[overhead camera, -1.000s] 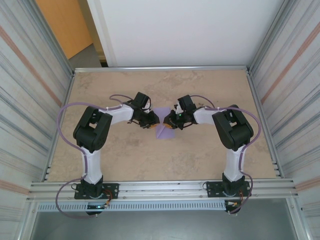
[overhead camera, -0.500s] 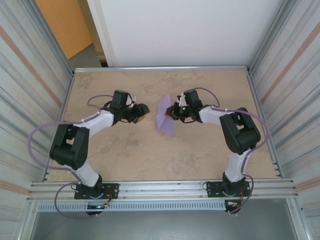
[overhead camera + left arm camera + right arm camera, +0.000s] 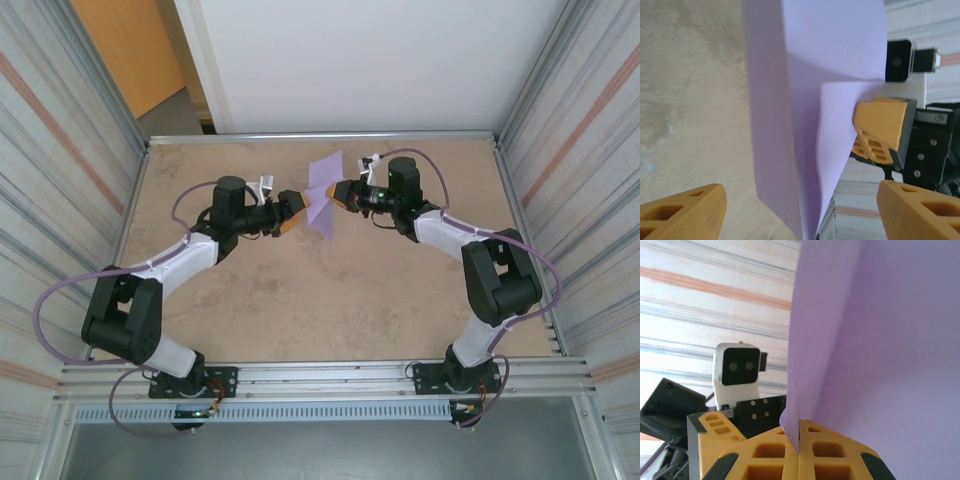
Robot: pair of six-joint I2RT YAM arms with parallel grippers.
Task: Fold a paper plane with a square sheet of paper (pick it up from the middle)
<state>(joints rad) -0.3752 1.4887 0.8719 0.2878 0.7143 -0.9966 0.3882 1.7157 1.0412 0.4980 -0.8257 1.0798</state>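
Over the last 1 second the right gripper [image 3: 340,193] has been lifting the lilac paper sheet [image 3: 322,188] off the middle of the tabletop [image 3: 250,300]. The sheet is now hanging upright at the upper centre of the top view, clear of the surface. The right fingers [image 3: 800,455] are pressing together on its edge. The left gripper [image 3: 293,207], after swinging aside, is coming back with fingers spread on either side of the sheet's lower edge. 1 crease is already showing, so the next fold is probably being set up in mid-air.
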